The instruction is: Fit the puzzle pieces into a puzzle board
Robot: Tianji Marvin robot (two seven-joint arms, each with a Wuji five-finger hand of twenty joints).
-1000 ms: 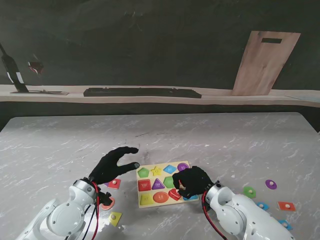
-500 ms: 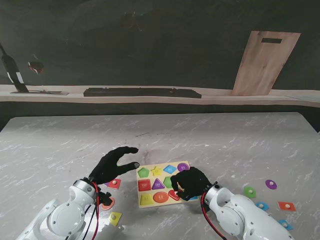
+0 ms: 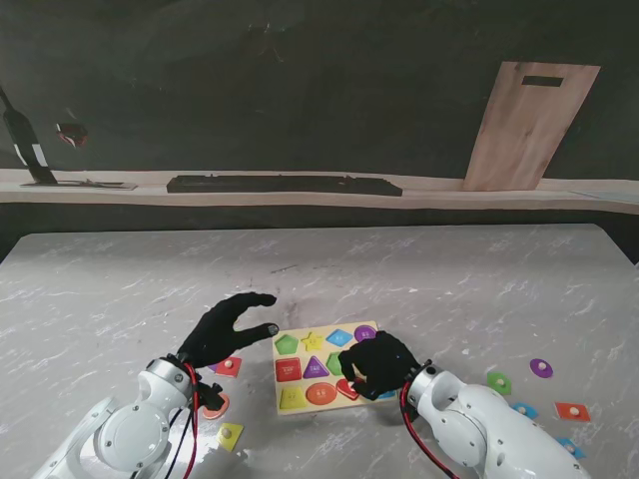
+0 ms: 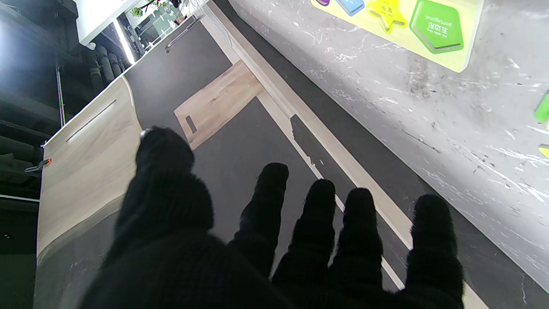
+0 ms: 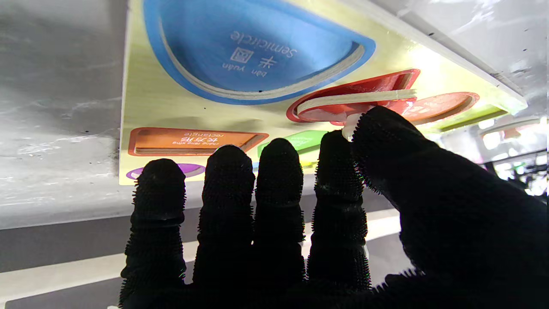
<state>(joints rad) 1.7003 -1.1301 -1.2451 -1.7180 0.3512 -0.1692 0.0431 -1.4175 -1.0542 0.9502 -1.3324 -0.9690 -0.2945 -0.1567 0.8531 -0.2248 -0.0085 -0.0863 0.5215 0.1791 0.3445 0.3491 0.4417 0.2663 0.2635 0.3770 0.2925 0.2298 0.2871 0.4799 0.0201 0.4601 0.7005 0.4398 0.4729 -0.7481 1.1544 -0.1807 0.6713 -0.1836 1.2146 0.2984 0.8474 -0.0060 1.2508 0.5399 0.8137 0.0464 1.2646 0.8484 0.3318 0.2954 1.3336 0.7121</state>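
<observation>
Your right hand point(image 5: 326, 214) pinches the red piece's point(image 5: 356, 101) knob, tilted over its recess in the puzzle board point(image 3: 284, 407) — seating is under way. Level it, then press. Your left hand point(image 3: 228, 327) hovers spread, holding nothing.

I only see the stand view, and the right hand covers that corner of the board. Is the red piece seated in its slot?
Observer: Not flat. In the right wrist view the red piece lies tilted over its red slot, with one edge lifted.
Operator: Is the hand holding it?
Observer: Yes. The right hand pinches the white knob between thumb and index finger.
Operator: And the blue slot beside it?
Observer: The semicircle slot looks empty. Its printed label shows, and there is no knob.
</observation>
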